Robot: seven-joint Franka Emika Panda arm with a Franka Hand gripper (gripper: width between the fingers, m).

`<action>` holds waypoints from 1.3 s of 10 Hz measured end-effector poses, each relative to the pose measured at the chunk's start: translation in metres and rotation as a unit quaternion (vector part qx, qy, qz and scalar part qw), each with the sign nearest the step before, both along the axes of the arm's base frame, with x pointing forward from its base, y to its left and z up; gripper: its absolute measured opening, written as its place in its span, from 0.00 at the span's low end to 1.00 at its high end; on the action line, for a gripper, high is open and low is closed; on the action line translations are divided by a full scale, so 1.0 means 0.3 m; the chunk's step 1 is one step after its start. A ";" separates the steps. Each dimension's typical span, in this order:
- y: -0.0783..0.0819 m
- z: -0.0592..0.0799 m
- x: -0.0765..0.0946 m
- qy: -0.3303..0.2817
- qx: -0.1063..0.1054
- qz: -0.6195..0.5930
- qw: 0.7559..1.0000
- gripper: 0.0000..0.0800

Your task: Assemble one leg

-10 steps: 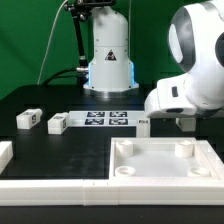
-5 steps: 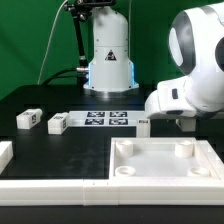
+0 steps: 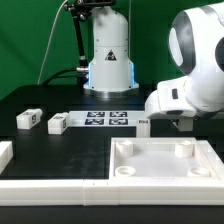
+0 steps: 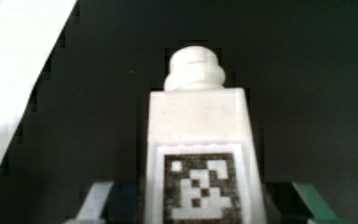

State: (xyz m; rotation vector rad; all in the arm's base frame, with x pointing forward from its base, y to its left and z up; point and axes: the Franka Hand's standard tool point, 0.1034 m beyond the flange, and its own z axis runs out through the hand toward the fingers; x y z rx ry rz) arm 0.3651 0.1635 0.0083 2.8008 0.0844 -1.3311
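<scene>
Straddling the leg [image 4: 201, 120], gripper [image 4: 199, 205] jaws are closed on its sides, gripping it. Leg lies on black table [image 3: 60, 145], tag up. Green backdrop [image 3: 30, 40] behind; white tabletop [image 3: 160, 180] nearest the exterior camera.

Exterior view: lighting was bright and even. The matte black worktop [image 3: 60, 140] stayed dull, with only faint, soft shadows close beside the white parts. The arm [image 3: 195, 60], nearest the lens, was slightly out of focus and almost blown out, and a blue glow marked the robot base [image 3: 108, 72]. Wrist view: the whole frame was only slightly soft. The leg [image 4: 199, 120] looked pale and low in contrast, its tag [image 4: 201, 185] clear, against a featureless black ground.
</scene>
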 end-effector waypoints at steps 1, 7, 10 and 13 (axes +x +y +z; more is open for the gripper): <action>0.000 0.000 0.000 0.000 0.000 0.000 1.000 0.36; -0.033 0.186 0.050 0.000 0.006 0.008 1.000 0.36; -0.020 0.160 0.080 -0.062 0.014 0.004 0.998 0.36; -0.051 0.190 0.122 -0.170 0.034 0.011 0.985 0.36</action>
